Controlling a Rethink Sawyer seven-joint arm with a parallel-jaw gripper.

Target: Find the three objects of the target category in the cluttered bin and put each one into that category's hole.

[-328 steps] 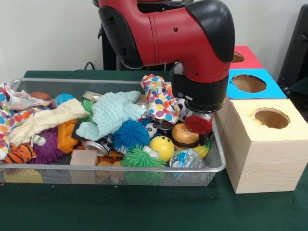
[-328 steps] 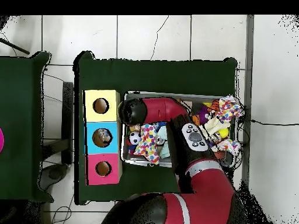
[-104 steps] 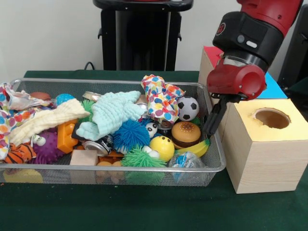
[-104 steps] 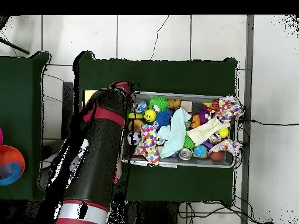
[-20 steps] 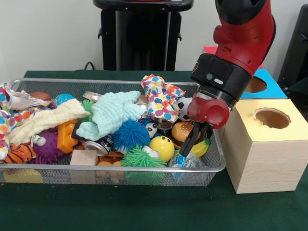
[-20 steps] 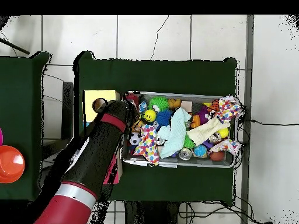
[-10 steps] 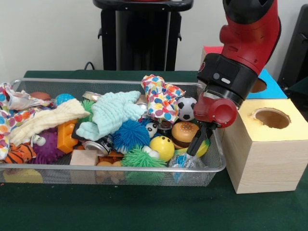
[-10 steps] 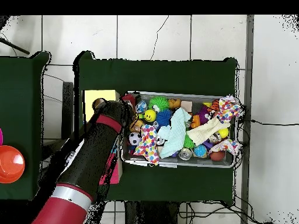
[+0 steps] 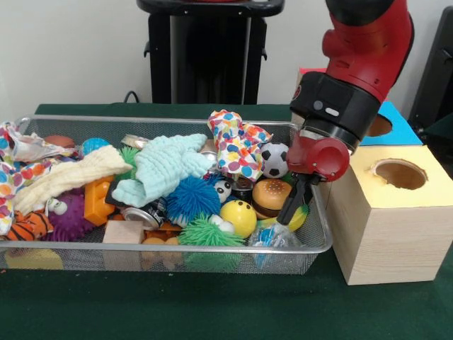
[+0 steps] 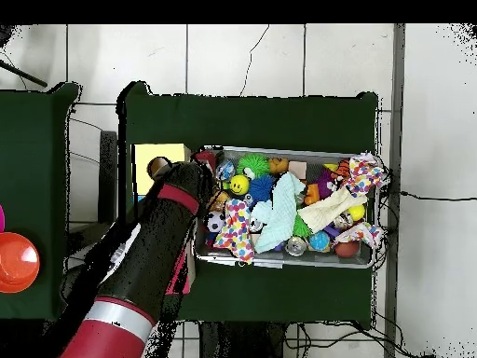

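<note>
Front view shows the red gripper (image 9: 291, 209) low over the wire mesh bin (image 9: 320, 237), beside the toy hamburger (image 9: 272, 196). Whether its dark fingers (image 9: 293, 204) are parted or closed cannot be told; nothing visibly held

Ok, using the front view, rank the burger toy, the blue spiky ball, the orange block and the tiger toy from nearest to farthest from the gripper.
Measured from the gripper at the bin's right end:
1. Burger toy, just left of the tips.
2. Blue spiky ball, mid-bin.
3. Orange block, left of centre.
4. Tiger toy, at the far left front corner.
</note>
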